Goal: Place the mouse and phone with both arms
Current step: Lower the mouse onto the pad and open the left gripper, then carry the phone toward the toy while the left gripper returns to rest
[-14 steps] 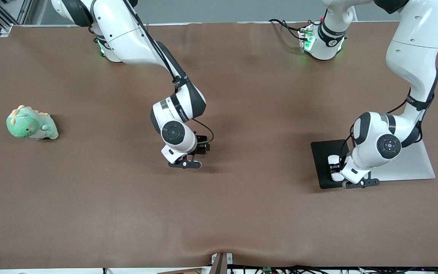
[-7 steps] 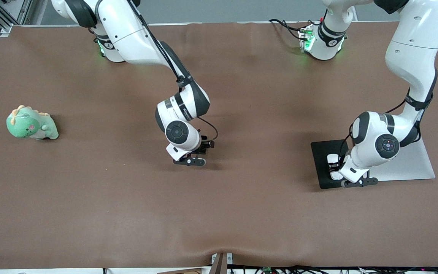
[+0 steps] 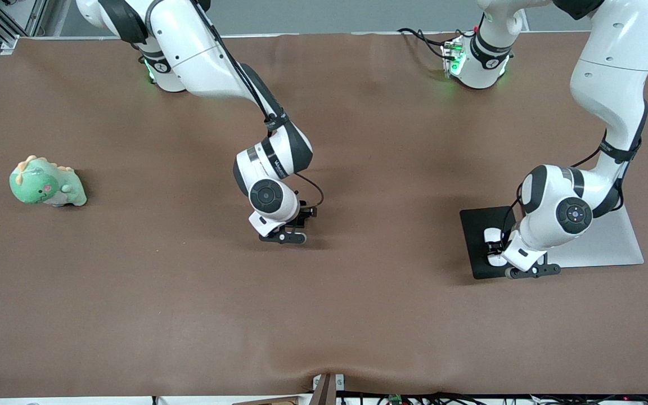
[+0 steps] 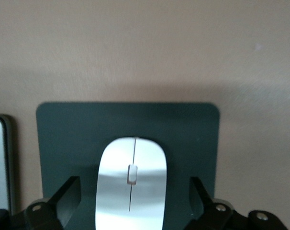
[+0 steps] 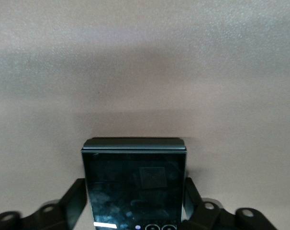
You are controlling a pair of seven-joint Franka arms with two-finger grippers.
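The white mouse (image 4: pixel 130 184) (image 3: pixel 491 233) lies on the black mat (image 4: pixel 183 139) (image 3: pixel 478 225). My left gripper (image 4: pixel 134 196) (image 3: pixel 497 250) hangs low over it, open, its fingers (image 4: pixel 68 196) standing clear of the mouse's sides. The black phone (image 5: pixel 135 187) sits near the middle of the brown table. My right gripper (image 5: pixel 134 196) (image 3: pixel 300 218) is down at it, its fingers (image 5: pixel 75 196) still open around both long edges. From the front view the right wrist hides most of the phone.
A closed silver laptop (image 3: pixel 611 242) lies beside the mat, partly under the left arm. A green toy dinosaur (image 3: pixel 47 185) stands at the right arm's end of the table. The table cloth bulges at the front edge (image 3: pixel 324 374).
My left gripper has opened and let go of the mouse on the mat. My right gripper has shifted slightly toward the left arm's end and started to close on the phone.
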